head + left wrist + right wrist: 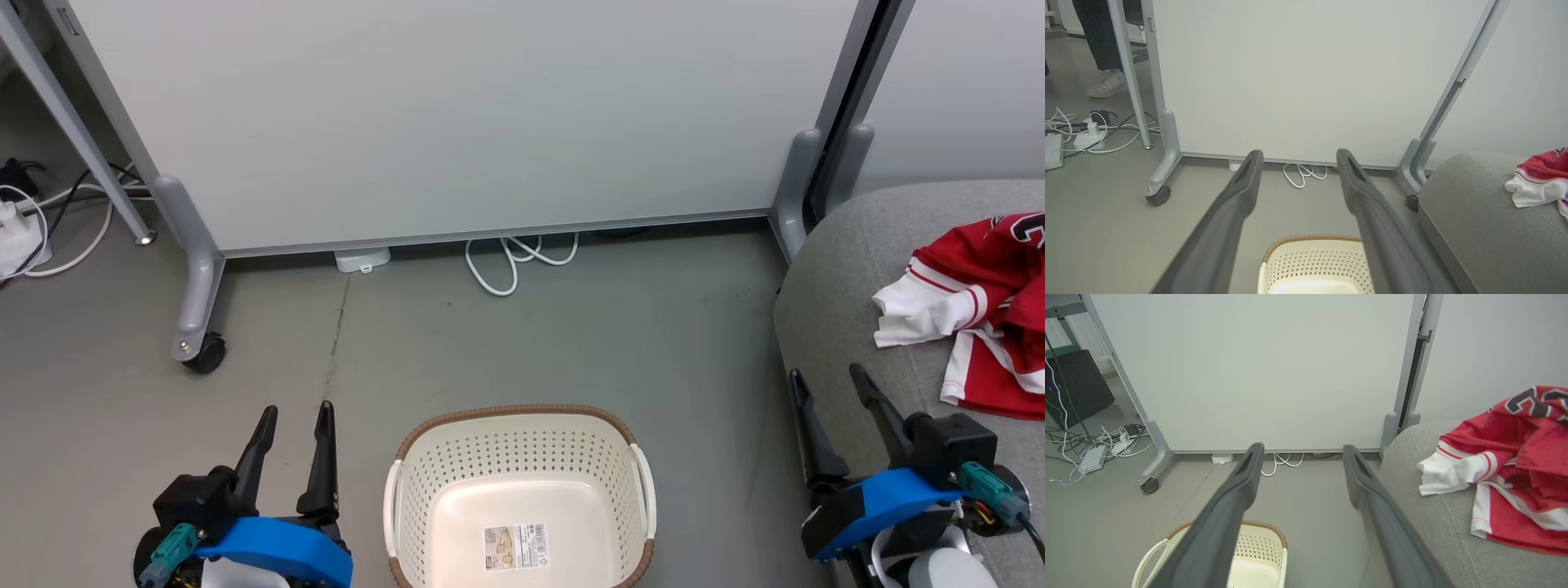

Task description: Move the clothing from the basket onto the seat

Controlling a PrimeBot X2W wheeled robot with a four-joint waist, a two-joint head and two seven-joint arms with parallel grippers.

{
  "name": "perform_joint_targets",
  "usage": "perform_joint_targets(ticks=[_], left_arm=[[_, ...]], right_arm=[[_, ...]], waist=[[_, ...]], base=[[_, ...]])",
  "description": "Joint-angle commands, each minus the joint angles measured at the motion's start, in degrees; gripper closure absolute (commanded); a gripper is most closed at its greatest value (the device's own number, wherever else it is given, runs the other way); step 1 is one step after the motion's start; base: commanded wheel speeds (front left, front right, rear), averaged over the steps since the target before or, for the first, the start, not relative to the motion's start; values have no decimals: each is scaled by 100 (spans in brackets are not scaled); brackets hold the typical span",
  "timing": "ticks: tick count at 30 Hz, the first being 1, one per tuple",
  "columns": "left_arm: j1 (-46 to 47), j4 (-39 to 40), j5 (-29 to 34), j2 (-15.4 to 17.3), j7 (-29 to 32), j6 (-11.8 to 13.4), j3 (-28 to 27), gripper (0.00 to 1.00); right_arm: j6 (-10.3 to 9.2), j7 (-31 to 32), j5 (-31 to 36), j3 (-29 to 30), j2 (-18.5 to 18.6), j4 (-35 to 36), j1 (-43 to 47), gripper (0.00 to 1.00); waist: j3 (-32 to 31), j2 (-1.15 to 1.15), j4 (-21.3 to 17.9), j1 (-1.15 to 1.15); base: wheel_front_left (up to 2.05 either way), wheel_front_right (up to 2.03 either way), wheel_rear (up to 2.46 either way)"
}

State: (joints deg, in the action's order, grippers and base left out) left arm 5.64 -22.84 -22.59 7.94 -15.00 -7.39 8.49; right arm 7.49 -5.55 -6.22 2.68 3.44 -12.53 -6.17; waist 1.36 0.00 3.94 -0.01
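Basket (522,453), 6 o'clock: bare but for its paper label (515,546).
Left gripper (298,408), 7 o'clock, and right gripper (825,372), 4 o'clock: fingers parted, holding nothing, apparently idle.
Clothing (988,318), 3 o'clock: heaped on the seat (849,286); transfer looks complete.
Partition (457,114), 12 o'clock.

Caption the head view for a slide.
Empty basket, clothing piled on the seat, left gripper and right gripper open.
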Motion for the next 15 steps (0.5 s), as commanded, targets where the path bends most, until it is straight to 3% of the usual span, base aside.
perform_joint_targets(ticks=[1, 15], left_arm=[[-29, -2, 35, -9, -26, -17, -12, 0], [-30, -31, 40, -2, -27, -17, 41, 0]], right_arm=[[1, 14, -39, -4, -24, 53, 97, 0], [1, 65, -164, -60, -59, 156, 175, 0]], waist=[[6, 0, -12, 1], [12, 0, -116, 1]], base=[[0, 0, 0], [0, 0, 0]])
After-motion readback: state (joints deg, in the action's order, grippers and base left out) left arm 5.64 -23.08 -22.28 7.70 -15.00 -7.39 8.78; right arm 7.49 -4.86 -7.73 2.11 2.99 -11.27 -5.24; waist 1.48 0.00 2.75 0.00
